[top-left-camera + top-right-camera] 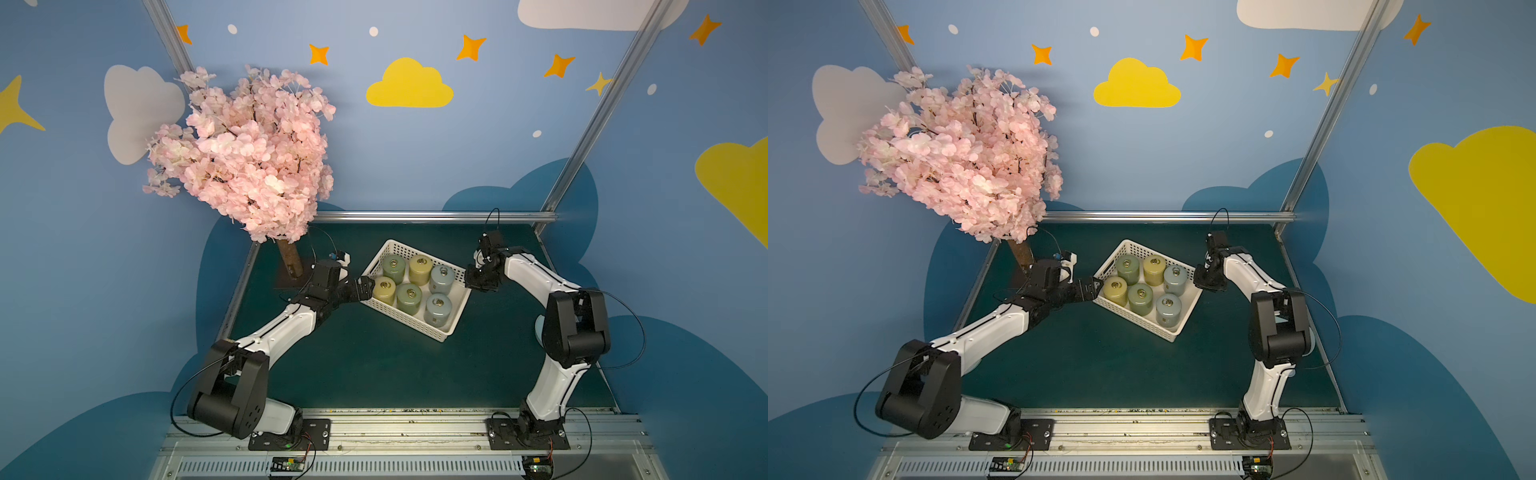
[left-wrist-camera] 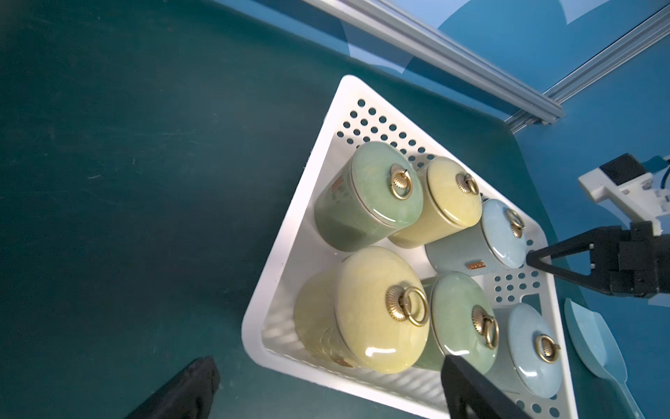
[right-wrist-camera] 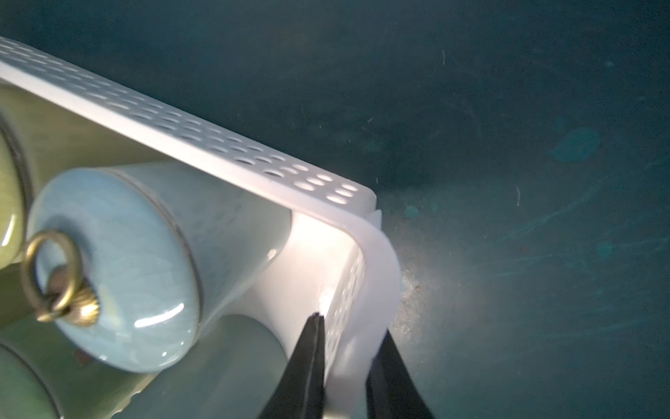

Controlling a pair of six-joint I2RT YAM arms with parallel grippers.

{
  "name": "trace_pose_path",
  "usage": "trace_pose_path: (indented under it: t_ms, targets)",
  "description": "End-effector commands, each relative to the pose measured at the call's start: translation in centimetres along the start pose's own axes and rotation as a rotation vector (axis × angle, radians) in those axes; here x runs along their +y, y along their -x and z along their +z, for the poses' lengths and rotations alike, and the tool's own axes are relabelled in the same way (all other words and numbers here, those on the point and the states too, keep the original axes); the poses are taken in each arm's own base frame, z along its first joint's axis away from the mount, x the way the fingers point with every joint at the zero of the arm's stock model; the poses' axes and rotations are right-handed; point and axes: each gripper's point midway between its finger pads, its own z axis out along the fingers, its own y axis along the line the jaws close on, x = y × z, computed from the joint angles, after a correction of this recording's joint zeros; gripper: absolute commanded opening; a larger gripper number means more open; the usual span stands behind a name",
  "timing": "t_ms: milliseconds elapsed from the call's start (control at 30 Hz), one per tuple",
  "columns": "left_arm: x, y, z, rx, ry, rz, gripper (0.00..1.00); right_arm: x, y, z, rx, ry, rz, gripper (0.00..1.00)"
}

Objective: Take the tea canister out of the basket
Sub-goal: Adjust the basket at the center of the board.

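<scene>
Left wrist: yellow tea canister (image 2: 362, 312) not lifted yet, left gripper (image 2: 326, 362) wide open short of it, right gripper (image 2: 534, 258) pinching basket (image 2: 286, 235).

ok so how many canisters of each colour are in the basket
green canisters: 2
yellow canisters: 2
blue canisters: 2
total: 6, all standing in the basket
</scene>
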Motion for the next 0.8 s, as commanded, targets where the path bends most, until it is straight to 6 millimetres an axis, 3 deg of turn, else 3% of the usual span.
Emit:
trace_pose_path:
  t_ms: [0, 333, 767]
  targets:
    - [-0.7, 0.2, 0.2, 0.012, -0.043, 0.017, 1.00, 0.8, 1.0, 0.7, -0.011, -0.002, -0.178, 0.00]
    - [-0.7, -1.6, 0.1, 0.047, -0.062, -0.015, 1.00, 3.4, 4.4, 1.4, -0.047, 0.056, -0.239, 0.00]
    - [-1.7, -3.7, -2.7, 0.043, -0.065, -0.001, 1.00, 6.9, 6.6, 1.9, -0.065, 0.146, -0.323, 0.00]
